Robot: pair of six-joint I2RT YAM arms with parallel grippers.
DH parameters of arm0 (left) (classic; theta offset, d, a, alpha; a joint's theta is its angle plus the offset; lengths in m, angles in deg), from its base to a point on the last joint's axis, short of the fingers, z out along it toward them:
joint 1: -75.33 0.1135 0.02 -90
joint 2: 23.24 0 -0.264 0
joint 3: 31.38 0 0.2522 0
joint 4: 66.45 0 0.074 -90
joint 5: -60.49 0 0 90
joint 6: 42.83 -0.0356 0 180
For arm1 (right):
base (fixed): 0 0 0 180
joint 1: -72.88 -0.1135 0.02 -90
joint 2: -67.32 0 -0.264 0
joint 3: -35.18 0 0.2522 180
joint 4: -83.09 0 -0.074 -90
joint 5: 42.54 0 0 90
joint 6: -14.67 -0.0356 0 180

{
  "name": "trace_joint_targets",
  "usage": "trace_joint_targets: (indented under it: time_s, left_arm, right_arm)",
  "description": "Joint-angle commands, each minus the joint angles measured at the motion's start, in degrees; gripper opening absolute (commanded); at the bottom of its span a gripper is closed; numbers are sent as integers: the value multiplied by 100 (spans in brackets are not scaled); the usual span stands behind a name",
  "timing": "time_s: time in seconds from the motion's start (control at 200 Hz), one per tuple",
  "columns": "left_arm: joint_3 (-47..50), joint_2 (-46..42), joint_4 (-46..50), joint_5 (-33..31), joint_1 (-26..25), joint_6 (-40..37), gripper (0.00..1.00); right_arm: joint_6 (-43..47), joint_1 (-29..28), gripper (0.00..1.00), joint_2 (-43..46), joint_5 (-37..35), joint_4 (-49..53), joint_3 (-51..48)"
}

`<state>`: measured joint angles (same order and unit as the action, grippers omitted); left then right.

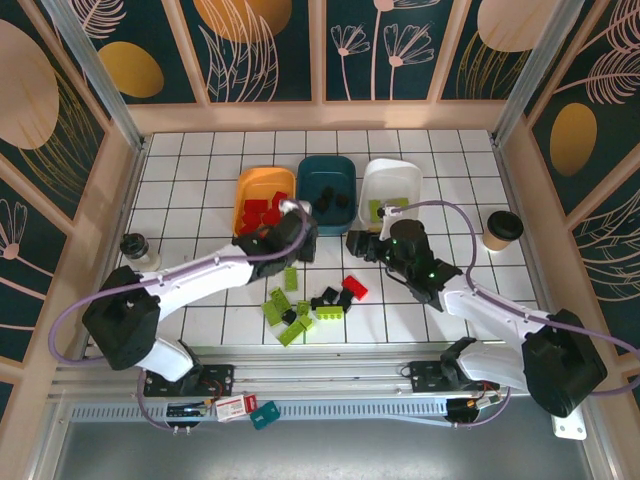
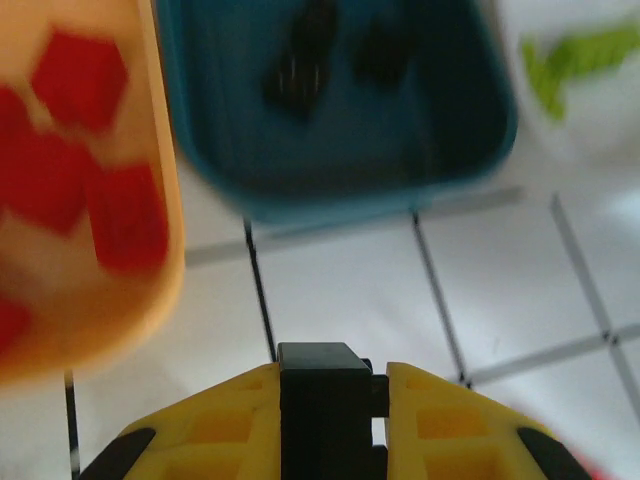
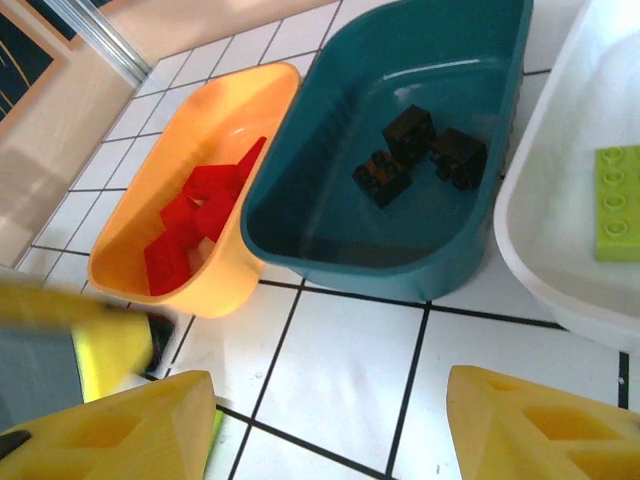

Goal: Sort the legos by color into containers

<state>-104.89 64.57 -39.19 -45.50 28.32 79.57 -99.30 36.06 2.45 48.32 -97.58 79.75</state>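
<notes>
Mid-sort on the tiled worktop (image 1: 190,160), we catch the left gripper (image 2: 330,378) clamped on a single black brick (image 2: 320,410). It holds the brick above bare tile just short of the near wall of the teal tub (image 2: 330,190), with the orange tub (image 2: 165,250) just beside. The three tubs stand side by side toward the far edge of the worktop: orange, teal, then the white tub (image 3: 545,240). Red bricks (image 3: 195,215) lie in the orange one, three black bricks (image 3: 420,150) in the teal, and two lime green bricks (image 3: 618,200) in the white. The right gripper (image 3: 330,400) hangs in front of the teal and white tubs, its fingers spread wide with nothing between them. A loose cluster of bricks (image 1: 315,300), mostly lime green with a few black and one red, lies toward the near edge, between the two arms.

We read the step in hand as the delivery of a black piece. The next move, as we judge it, calls for carrying the brick forward over the teal rim and clear of the orange tub. The fingers would then part so it drops among its like. The free right arm looks well placed to take a green piece from the cluster. A good share of the sorting looks left to do.
</notes>
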Motion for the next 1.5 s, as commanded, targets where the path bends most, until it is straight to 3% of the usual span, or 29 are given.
trace_joint_targets:
  time_s: [0.0,0.315,0.46,0.636,0.776,0.951,1.236,1.496]
  left_arm:
    - [-751,723,-325,465,381,-349,14]
    - [-3191,3116,50,975,1067,-274,14]
    - [-3986,3636,320,1100,1129,-278,38]
    - [-4311,3465,291,1323,1129,-209,61]
    - [-3640,2696,-178,1691,1123,-27,81]
    - [-1940,1227,-888,1951,1110,202,98]
    - [685,-1085,-1065,1573,1080,432,99]
    - [1497,-1925,-781,1142,1089,469,99]
  right_arm:
    - [-127,26,63,203,-148,127,-172]
    - [-248,12,64,904,-145,805,-630]
    - [-327,-7,66,1210,-89,1081,-852]
    - [-415,-53,67,1360,46,1278,-975]
    - [-387,-230,67,1230,244,1364,-941]
    - [-24,-915,67,703,446,1571,-602]
    - [-378,-2244,71,206,210,2398,-162]
    - [-531,-2836,70,-333,633,2595,-70]
